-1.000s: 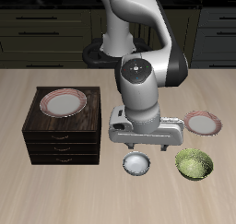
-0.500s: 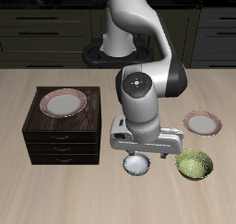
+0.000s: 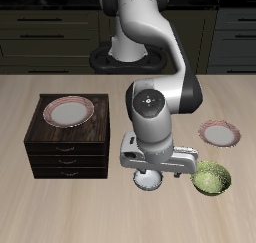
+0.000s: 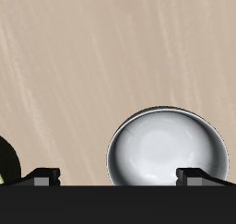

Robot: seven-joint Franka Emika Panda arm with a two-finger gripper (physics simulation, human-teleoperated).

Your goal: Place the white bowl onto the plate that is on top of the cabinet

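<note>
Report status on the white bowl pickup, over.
Hand open, low over the white bowl, fingers either side of its rim, nothing gripped. Plate on the cabinet bare. Green bowl close beside the white one.

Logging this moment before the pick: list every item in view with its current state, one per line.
Small white bowl: upright, empty, on the table, ungrasped.
Gripper: open, fingers straddling the bowl's rim.
Larger pink-rimmed plate: empty, on the cabinet.
Dark-brown wooden cabinet: drawers shut.
Green bowl: upright on the table.
Smaller pink-rimmed plate: empty.
</note>
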